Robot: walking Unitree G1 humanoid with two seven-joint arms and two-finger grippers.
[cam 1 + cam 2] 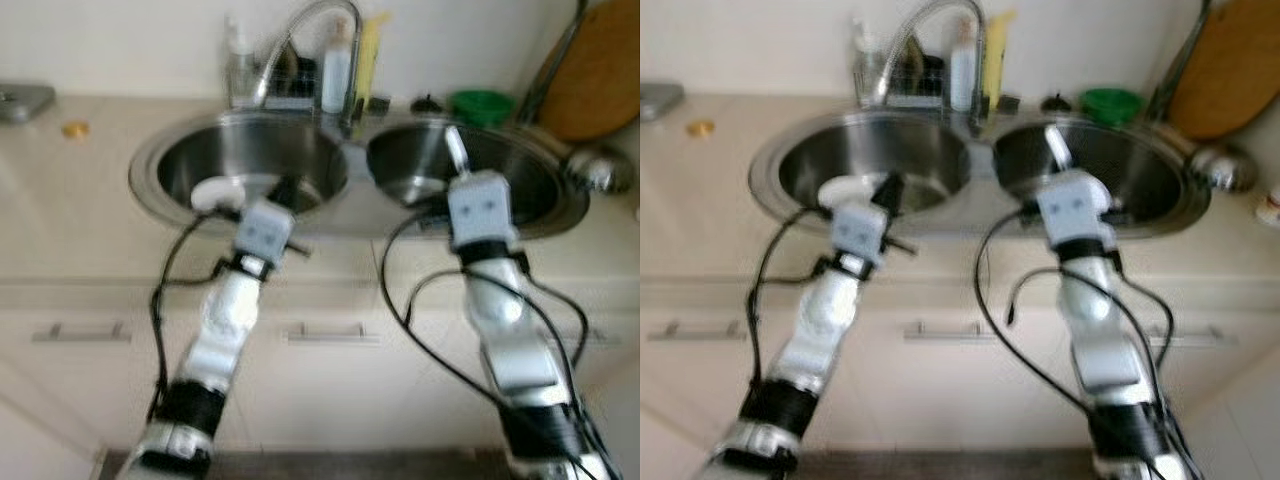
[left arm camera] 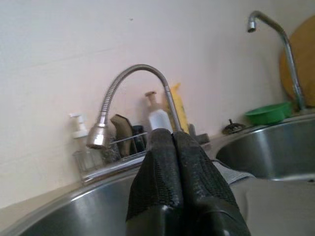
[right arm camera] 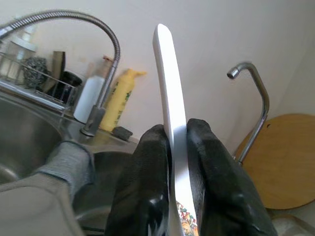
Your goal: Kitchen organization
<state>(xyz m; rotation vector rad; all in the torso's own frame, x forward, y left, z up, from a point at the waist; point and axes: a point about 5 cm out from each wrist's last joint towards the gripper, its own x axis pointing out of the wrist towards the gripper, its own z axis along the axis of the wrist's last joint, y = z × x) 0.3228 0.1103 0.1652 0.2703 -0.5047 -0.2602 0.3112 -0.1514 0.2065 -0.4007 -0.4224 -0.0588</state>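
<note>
The right gripper (image 3: 177,142) is closed on a white spoon-like utensil, whose long narrow handle stands between the two fingers and rises beyond their tips; a bit of coloured pattern shows low on its face. Held upright like that, I'd guess it is meant to be carried clear of the steel rather than slid along it. In the head views this gripper hangs over the right bowl of the double sink (image 1: 345,205), the utensil's narrow end pointing up and away from it.

The left gripper (image 2: 173,162) has its fingers pressed together with nothing between them, poised over the near rim of the left bowl, just beside a white dish (image 1: 218,192) lying inside. It looks idle, perhaps waiting its turn at that dish.

Beyond both sets of fingertips arches the flexible faucet (image 2: 133,93), with a wire rack holding a soap pump and bottles behind it. Farther off, past the right gripper, sit a green bowl (image 1: 482,104) and a wooden board (image 1: 605,75) leaning on the wall.
</note>
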